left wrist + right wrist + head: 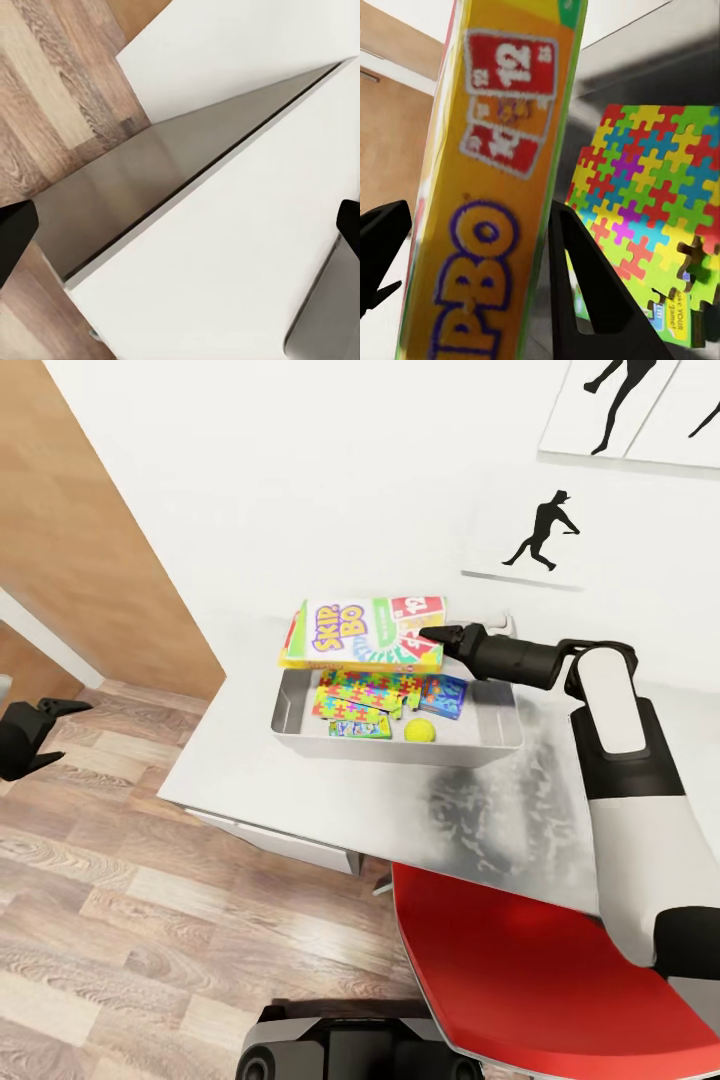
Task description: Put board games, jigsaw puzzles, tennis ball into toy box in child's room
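Right jaws [432, 632] close on the Skip-Bo board game [362, 632], gripping its near right corner; in the right wrist view the two black fingers [585, 292] sit on either side of the box's yellow lid [502, 187]. Just below those jaws lies the toy box [290, 710] on the light grey bench [330, 800], and the Skip-Bo box is held tilted above the tub's far side. Under the jaws, inside the tub, lie a jigsaw puzzle [368, 693], a blue board game [444, 695], a green-edged board game [361, 729] and the tennis ball [419, 731]. Left jaws [50, 730] hang wide apart over the plank floor [120, 920], well apart from the bench.
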Robot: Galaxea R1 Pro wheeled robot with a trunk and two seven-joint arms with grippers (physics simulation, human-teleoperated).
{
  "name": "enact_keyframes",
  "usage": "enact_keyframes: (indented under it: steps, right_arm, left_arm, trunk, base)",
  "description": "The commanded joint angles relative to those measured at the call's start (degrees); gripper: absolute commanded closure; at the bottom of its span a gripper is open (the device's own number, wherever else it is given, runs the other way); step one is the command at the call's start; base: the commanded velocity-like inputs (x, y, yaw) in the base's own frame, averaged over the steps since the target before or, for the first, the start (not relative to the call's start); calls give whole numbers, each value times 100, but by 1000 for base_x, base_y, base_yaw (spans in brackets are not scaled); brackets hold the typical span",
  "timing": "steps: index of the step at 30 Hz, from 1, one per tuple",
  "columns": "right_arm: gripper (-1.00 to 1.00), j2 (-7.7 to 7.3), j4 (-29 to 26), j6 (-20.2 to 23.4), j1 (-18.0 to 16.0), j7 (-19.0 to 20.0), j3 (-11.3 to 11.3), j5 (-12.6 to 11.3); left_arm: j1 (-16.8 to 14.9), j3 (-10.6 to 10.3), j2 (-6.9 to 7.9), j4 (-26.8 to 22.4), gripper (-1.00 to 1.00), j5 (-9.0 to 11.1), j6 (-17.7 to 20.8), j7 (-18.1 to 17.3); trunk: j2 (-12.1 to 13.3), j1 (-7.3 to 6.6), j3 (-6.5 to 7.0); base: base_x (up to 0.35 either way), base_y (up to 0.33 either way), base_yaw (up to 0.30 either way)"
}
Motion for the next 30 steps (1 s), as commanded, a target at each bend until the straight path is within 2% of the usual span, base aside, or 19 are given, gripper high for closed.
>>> enact_keyframes:
  steps: [1,6,9,10,17,24,30]
  right_arm:
    - [100,-46,0,13,-10,18,13,-13]
    - [100,-183,3,13,-20,20,70,-30]
    - [100,-340,3,13,-25,23,221,-43]
    - [100,-340,3,13,-25,23,221,-43]
    - [100,-611,4,13,-27,28,434,-111]
    - [100,-727,5,13,-21,29,486,-149]
    - [100,-762,-16,13,8,31,509,-160]
  left_arm:
    - [11,22,0,-1,-100,52,16,59]
    - [67,54,1,5,-100,52,20,59]
    - [113,73,1,10,-100,52,22,58]
    - [113,73,1,10,-100,52,22,58]
    - [217,84,1,35,-100,46,19,61]
    - [277,91,0,51,-100,44,18,62]
    - [293,95,1,55,-100,38,17,65]
  trunk:
    - [-10,3,-8]
    - [-10,3,-8]
    - [-10,3,-8]
    - [-10,3,-8]
    - [-10,3,-8]
    - [-10,3,-8]
    - [-10,3,-8]
  base:
    - [0,0,0]
    - [0,0,0]
    - [0,0,0]
    - [0,0,0]
    - [0,0,0]
    - [0,0,0]
    - [0,0,0]
